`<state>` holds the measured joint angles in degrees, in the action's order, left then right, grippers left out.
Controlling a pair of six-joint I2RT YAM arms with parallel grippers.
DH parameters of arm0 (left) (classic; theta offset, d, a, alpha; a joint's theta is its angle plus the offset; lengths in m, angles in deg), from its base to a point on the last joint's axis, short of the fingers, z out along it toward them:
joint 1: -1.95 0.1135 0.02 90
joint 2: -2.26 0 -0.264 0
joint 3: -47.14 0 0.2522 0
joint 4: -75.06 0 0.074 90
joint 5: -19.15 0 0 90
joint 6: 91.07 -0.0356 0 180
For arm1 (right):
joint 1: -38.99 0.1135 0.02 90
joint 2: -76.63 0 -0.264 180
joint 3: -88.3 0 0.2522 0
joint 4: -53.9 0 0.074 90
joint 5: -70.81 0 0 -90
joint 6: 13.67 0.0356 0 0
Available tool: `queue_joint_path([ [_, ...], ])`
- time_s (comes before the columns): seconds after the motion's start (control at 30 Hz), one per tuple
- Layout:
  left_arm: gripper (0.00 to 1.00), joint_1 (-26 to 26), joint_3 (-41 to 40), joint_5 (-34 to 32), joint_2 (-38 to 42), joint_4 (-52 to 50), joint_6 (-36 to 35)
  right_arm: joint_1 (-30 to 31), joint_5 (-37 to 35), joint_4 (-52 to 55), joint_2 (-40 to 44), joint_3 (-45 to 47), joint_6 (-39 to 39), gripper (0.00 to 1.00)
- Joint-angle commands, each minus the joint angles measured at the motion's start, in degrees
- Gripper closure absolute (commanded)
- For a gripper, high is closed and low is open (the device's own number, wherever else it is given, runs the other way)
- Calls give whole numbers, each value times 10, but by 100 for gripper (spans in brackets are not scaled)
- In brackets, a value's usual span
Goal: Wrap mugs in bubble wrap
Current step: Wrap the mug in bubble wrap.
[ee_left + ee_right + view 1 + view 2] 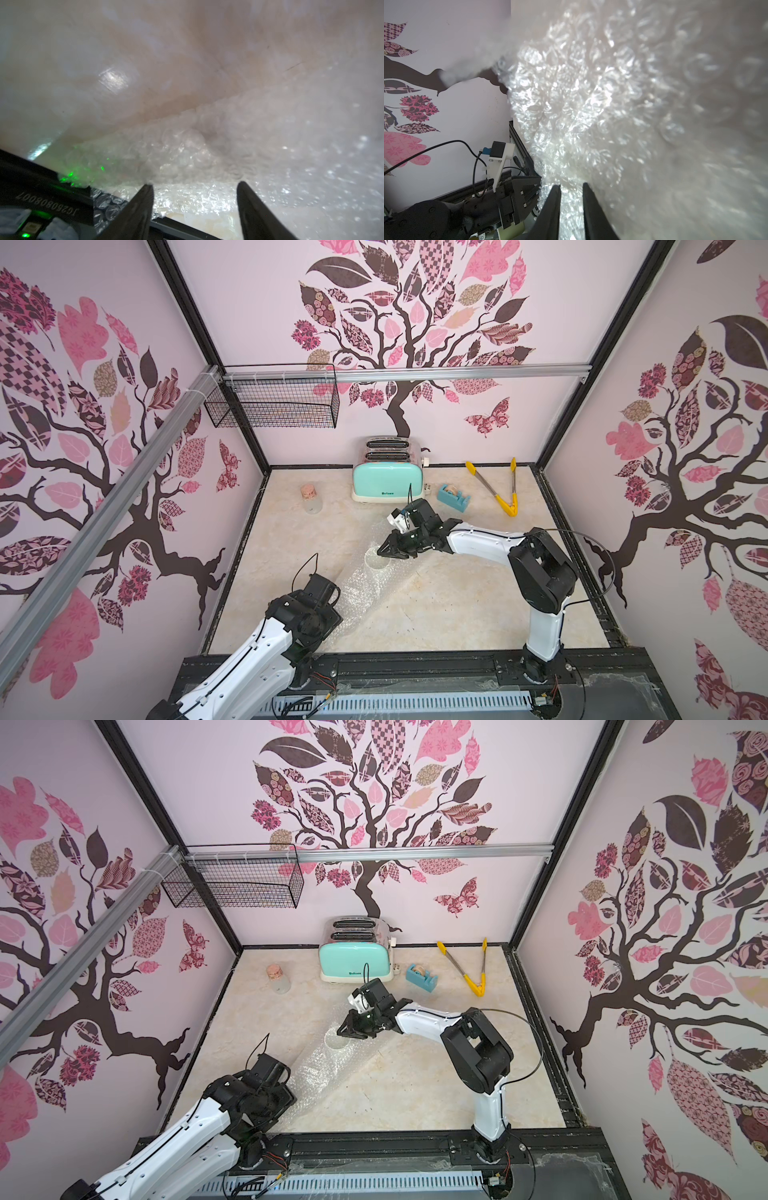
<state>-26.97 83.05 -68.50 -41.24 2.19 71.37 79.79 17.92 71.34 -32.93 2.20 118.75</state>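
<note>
The right claw [572, 185] is narrowed on a fold of bubble wrap [365, 597]. The mug [376, 560] is located just below its tips, under the sheet. The left claw [193, 185] is held half-wide at the sheet's edge, empty. The mug may be tipped if the fold is dragged.

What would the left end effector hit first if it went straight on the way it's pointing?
The bubble wrap. In the left wrist view, a crinkled fold of it lies right ahead of the left end effector. Whether the tips already touch it is unclear.
</note>
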Motion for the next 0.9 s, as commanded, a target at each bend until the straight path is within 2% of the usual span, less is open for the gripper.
queue_joint_path([
  [0.0, 44, -2, -24, 4, -15, -14, -7, -1, -7, 10, -29, -19, -1, 77],
  [0.07, 52, -2, -25, -1, -30, 1, -12, 0, -7, 11, -29, -18, -2, 77],
  [0.2, 84, -1, -12, -8, -60, 31, -34, -1, -5, 10, -28, -17, -1, 77],
  [0.3, 100, -1, 20, -25, -71, 15, -52, 0, -5, 13, -27, -19, -1, 78],
  [0.6, 100, -2, 158, -69, -41, -42, -96, -1, -12, 18, -27, -19, -3, 79],
  [0.87, 100, -3, 273, -43, -102, -10, -124, 0, -17, 19, -32, -19, -4, 79],
])
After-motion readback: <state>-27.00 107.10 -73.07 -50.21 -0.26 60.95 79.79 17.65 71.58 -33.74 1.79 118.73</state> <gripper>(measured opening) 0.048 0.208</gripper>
